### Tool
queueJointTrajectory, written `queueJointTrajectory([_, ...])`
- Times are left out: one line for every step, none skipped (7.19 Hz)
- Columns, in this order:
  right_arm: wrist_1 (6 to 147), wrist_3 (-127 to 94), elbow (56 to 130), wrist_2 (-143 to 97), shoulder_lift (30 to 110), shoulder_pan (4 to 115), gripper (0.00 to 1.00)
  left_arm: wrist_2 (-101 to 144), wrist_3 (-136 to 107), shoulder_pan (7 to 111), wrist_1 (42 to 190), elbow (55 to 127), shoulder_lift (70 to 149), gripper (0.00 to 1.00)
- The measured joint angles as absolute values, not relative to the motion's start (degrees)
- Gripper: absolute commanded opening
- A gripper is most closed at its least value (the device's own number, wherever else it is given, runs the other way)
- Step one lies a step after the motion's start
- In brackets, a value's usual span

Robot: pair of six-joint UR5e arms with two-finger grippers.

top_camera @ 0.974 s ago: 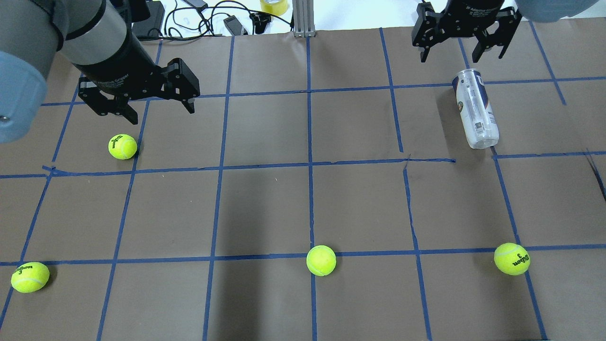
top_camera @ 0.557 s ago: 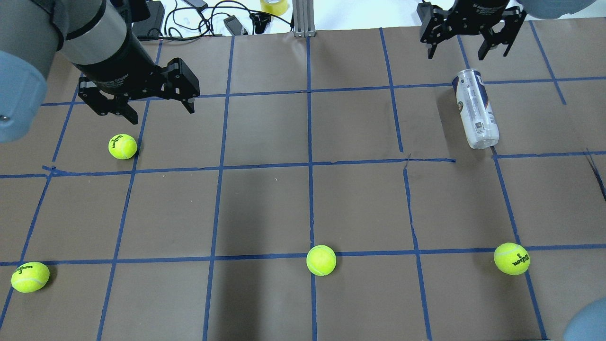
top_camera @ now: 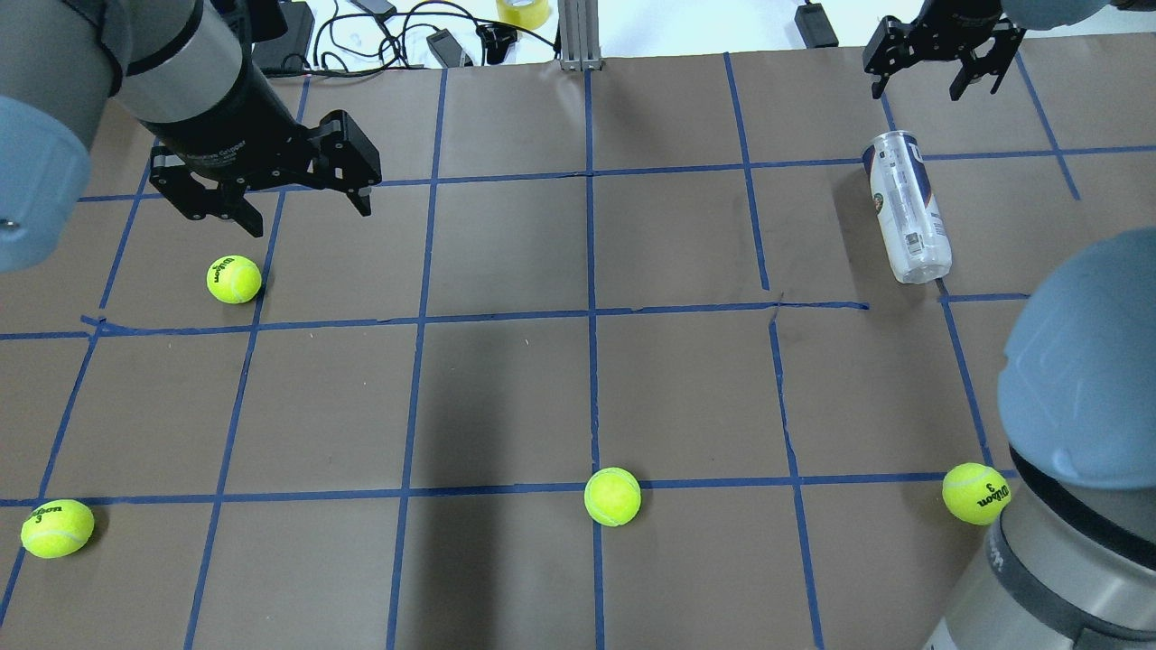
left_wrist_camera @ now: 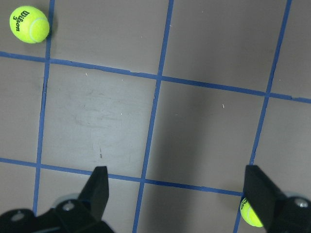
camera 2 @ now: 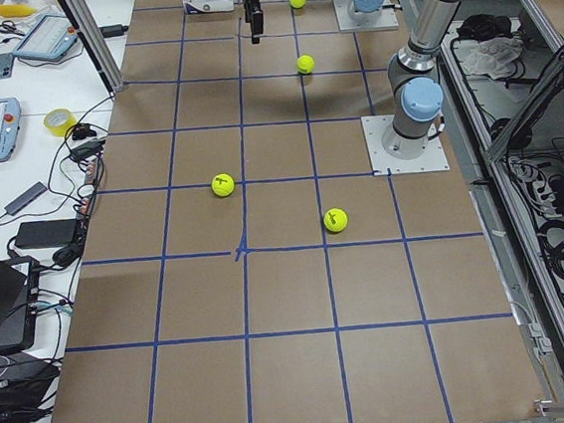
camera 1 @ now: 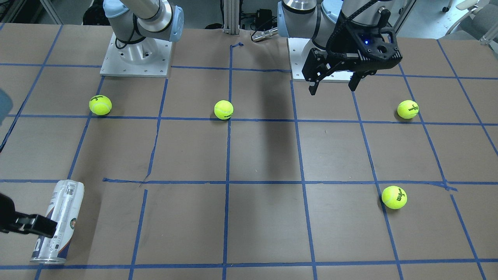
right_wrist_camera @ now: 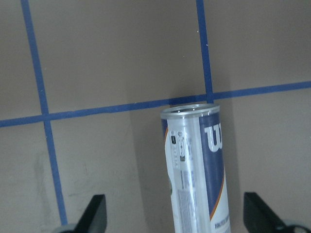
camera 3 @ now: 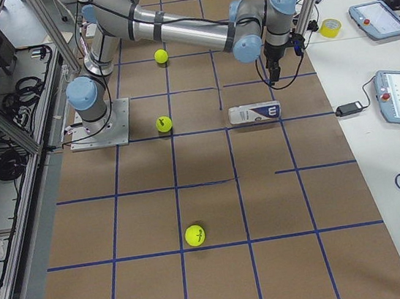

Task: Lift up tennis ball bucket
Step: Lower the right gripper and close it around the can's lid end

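The tennis ball bucket, a clear tube with a white-and-navy label, lies on its side at the far right of the table. It also shows in the front view and the right side view. My right gripper is open and empty, raised above the table just beyond the tube's far, silver-rimmed end. In the right wrist view the tube lies below, between the spread fingers. My left gripper is open and empty, hovering at the far left, away from the tube.
Several yellow-green tennis balls lie on the brown, blue-taped table: one under the left gripper, and others near the front edge. The right arm's elbow looms over the front right. Cables lie beyond the far edge.
My right gripper has come down, still open, just beyond the tube's far end. The right arm's elbow has swung into view at front right. The left arm has not moved.
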State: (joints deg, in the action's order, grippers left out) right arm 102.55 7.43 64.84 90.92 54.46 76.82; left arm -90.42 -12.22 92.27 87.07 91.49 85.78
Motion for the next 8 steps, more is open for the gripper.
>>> queueJointTrajectory([103.72,9.11,63.10,90.89,50.79,76.24,1.00,-90.40,-12.22,92.26,87.09,91.49,85.78,1.00])
queueJointTrajectory([105.80,10.82,62.45,90.88,48.18,75.92,1.00,-90.40,-12.22,92.26,87.12,91.49,85.78,1.00])
queueJointTrajectory([107.41,12.23,62.25,90.88,46.16,75.72,1.00,-90.38,-12.22,92.27,87.16,91.49,85.78,1.00])
queueJointTrajectory([108.02,13.66,62.45,90.86,44.68,75.56,1.00,-90.36,-12.22,92.28,87.18,91.49,85.78,1.00])
queueJointTrajectory([108.18,15.36,62.93,91.01,43.80,75.47,1.00,-90.36,-12.22,92.28,87.18,91.49,85.78,1.00])
queueJointTrajectory([108.16,16.58,63.39,91.35,43.24,75.41,1.00,-90.35,-12.22,92.28,87.18,91.49,85.78,1.00])
queueJointTrajectory([108.13,17.11,63.64,91.43,42.96,75.37,1.00,-90.37,-12.22,92.28,87.19,91.49,85.78,1.00])
queueJointTrajectory([108.35,17.31,63.80,91.22,42.71,75.34,0.82,-90.39,-12.22,92.28,87.19,91.49,85.78,1.00])
